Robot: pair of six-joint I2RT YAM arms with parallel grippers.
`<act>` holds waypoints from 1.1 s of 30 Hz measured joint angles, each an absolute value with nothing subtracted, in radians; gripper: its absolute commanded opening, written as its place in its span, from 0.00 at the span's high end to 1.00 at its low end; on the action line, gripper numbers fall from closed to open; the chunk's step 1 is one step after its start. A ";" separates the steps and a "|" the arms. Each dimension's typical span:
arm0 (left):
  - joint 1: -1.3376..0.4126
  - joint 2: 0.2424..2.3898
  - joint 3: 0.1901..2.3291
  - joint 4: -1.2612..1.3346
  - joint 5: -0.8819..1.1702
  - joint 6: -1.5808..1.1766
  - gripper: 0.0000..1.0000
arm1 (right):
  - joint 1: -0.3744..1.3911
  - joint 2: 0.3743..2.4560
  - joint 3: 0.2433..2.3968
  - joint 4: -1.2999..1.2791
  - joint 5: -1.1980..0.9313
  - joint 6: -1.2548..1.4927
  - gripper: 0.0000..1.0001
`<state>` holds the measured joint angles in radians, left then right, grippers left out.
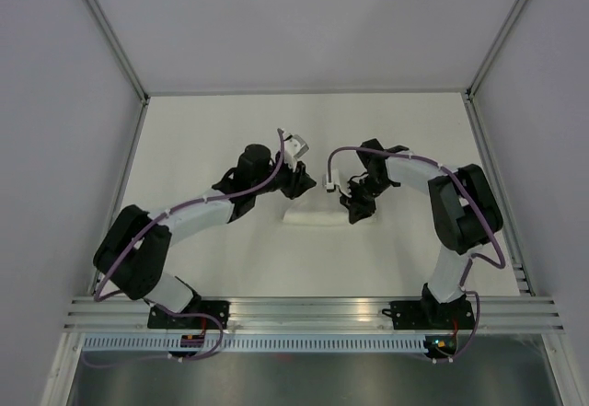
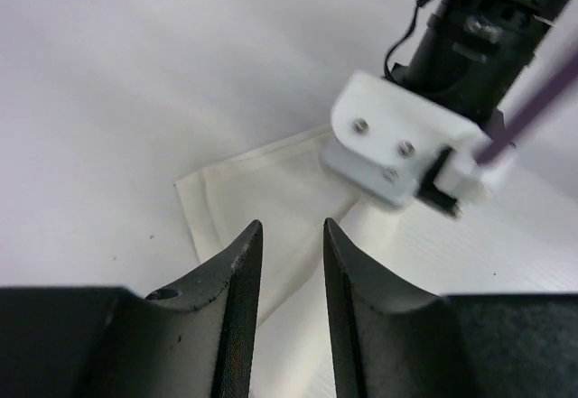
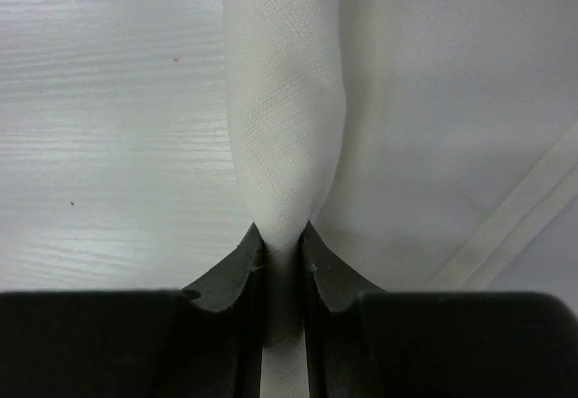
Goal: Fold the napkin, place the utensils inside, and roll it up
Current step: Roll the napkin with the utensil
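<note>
The white napkin (image 1: 311,215) lies as a small folded bundle mid-table between both arms. My right gripper (image 1: 355,210) is at its right end; in the right wrist view this gripper (image 3: 282,232) is shut on a raised fold of the napkin (image 3: 285,100). My left gripper (image 1: 306,185) hovers over the bundle's far left side. In the left wrist view it (image 2: 291,228) is open with a narrow gap and holds nothing, with the napkin (image 2: 271,190) below it. No utensils are in view.
The right arm's white wrist mount (image 2: 397,145) and black body sit close in front of my left gripper. Grey enclosure walls (image 1: 55,102) stand around the cream tabletop (image 1: 202,130). An aluminium rail (image 1: 313,312) runs along the near edge.
</note>
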<state>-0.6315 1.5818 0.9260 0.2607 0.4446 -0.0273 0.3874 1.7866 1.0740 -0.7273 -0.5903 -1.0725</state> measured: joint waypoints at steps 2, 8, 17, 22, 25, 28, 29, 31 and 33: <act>-0.633 1.504 0.823 0.335 0.373 -0.035 0.62 | 0.373 1.856 1.155 -0.818 -0.619 -1.092 0.89; -0.716 1.366 0.595 0.482 0.154 0.002 0.60 | 0.341 2.047 1.374 -1.064 -0.683 -1.128 0.89; -1.052 1.515 0.575 0.591 -0.168 0.277 0.36 | 0.335 2.215 1.514 -1.299 -0.765 -1.131 0.89; -1.127 1.645 0.601 0.611 -0.238 0.408 0.34 | 0.334 2.256 1.522 -1.364 -0.786 -1.130 0.89; -1.150 1.702 0.633 0.620 -0.256 0.476 0.33 | 0.332 2.271 1.523 -1.387 -0.791 -1.128 0.89; -1.158 1.726 0.659 0.617 -0.252 0.514 0.33 | 0.330 2.277 1.523 -1.397 -0.791 -1.126 0.89; -1.158 1.730 0.667 0.611 -0.248 0.519 0.34 | 0.329 2.278 1.523 -1.398 -0.791 -1.126 0.89; -1.158 1.742 0.691 0.591 -0.225 0.522 0.35 | 0.329 2.281 1.524 -1.401 -0.791 -1.126 0.89; -1.158 1.758 0.720 0.556 -0.200 0.522 0.37 | 0.329 2.286 1.530 -1.407 -0.791 -1.125 0.89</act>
<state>-1.1584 1.7584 0.7200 0.5556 -0.2005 0.5224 0.3286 2.2864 1.5295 -1.4075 -0.7914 -1.1252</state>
